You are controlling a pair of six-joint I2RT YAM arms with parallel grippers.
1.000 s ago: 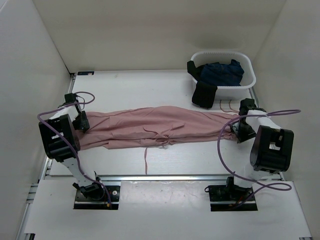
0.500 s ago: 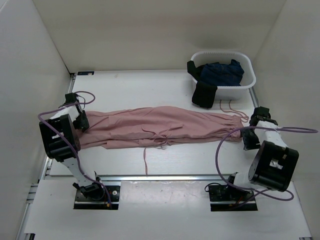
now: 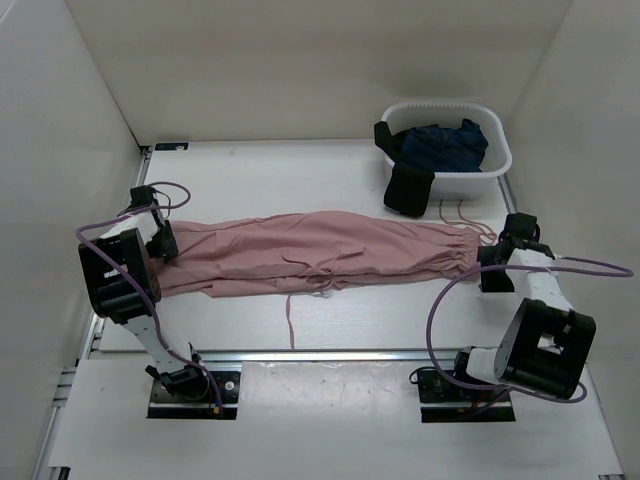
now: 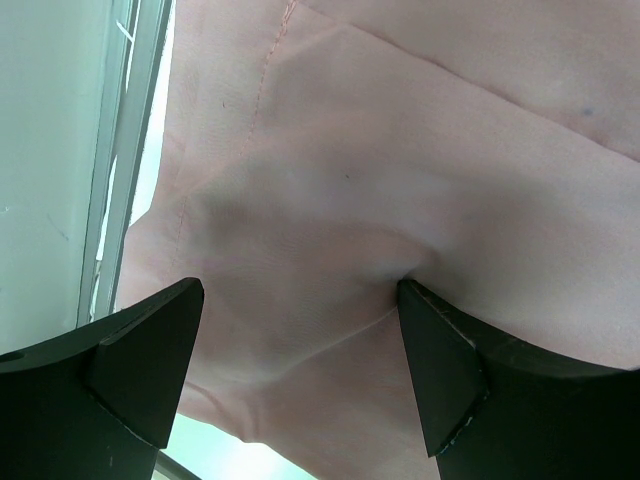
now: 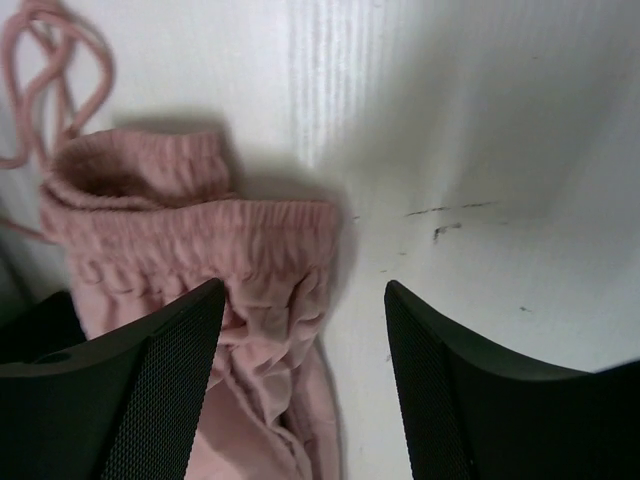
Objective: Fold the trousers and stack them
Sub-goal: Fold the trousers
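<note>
Dusty-pink trousers (image 3: 320, 250) are lying stretched out in a long band across the white table (image 3: 300, 170), running left to right, legs folded together, fabric rumpled along the middle. One thin drawstring (image 3: 292, 318) is trailing from the middle toward the near edge.

Left gripper (image 3: 162, 240) is sitting at the left end of the band. In its wrist view the left gripper (image 4: 300, 310) is standing wide open, black fingers (image 4: 445, 370) well apart over smooth pink cloth, gripping nothing; a small pucker of cloth is showing just beside the right-hand finger.

Right gripper (image 3: 488, 270) is sitting at the right end, by the gathered waistband (image 5: 200, 245). Jaws are standing open and holding nothing; the waistband is lying by one finger and under much of the gap, bare table lying under the rest and the other finger.

White laundry basket (image 3: 500, 165) is standing at the far right, holding a navy garment (image 3: 445, 140), with a black garment (image 3: 410, 188) hanging over its front wall
</note>
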